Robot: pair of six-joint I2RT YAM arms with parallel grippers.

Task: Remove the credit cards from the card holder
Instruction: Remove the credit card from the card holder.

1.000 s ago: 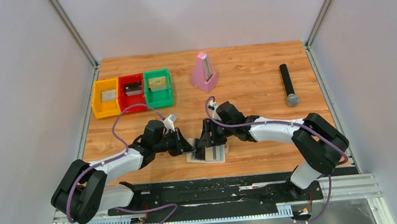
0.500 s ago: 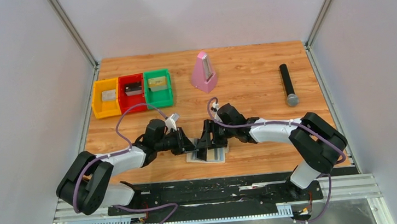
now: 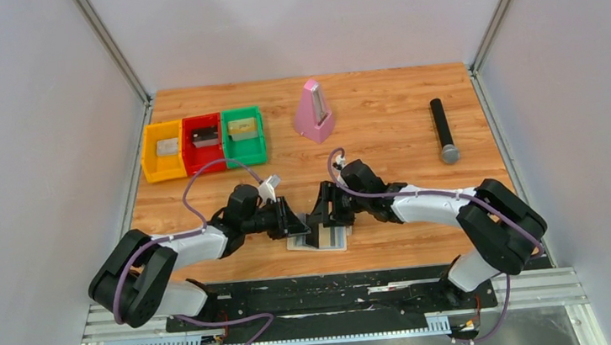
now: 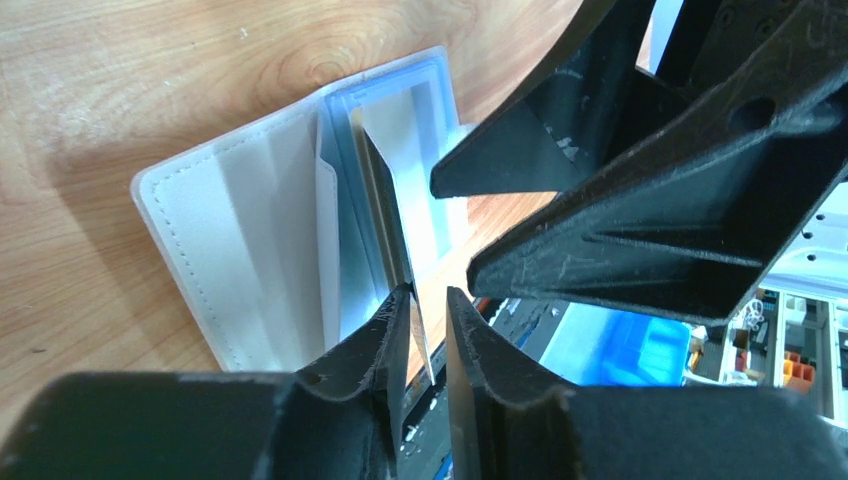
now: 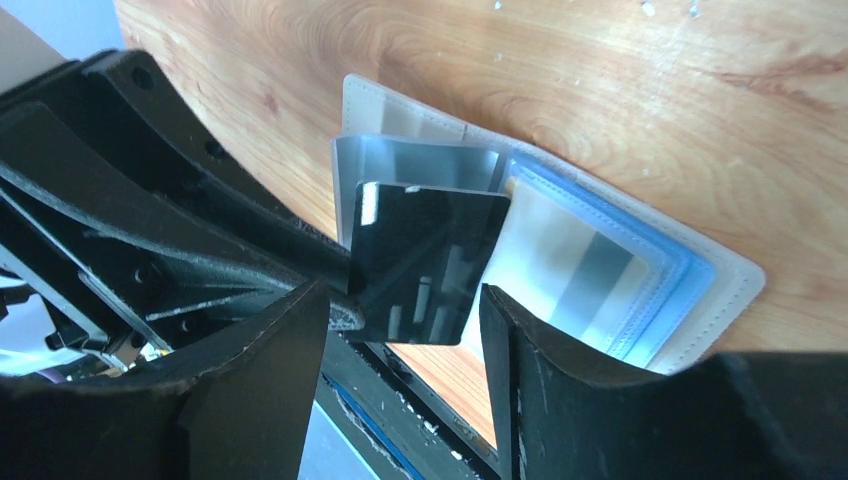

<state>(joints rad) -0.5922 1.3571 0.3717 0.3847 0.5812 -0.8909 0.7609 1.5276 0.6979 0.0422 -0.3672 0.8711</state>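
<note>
The card holder (image 4: 200, 240) is lying open on the wooden table (image 3: 382, 123), close to the near edge, with its cream outside facing down and its pale blue pockets facing up. The two arms are meeting right over it. The left gripper (image 4: 428, 300) is closing on the dark card (image 5: 425, 255) at one edge, with its two fingers still slightly open around the thin card. The card is sticking up at a slant over the middle of the holder. I cannot tell if its far end is sitting in a pocket or is all the way out. The right gripper (image 5: 405, 290) is hanging just beside the left one with its fingers spread wide, and the dark card is showing in the gap between them. It is not gripping anything. A clear flap of the holder is lifting up a little behind the card. Far back on the table, three bins are sitting in a row, yellow (image 3: 161, 152), red (image 3: 202, 143) and green (image 3: 244, 136), well apart from the holder.
</note>
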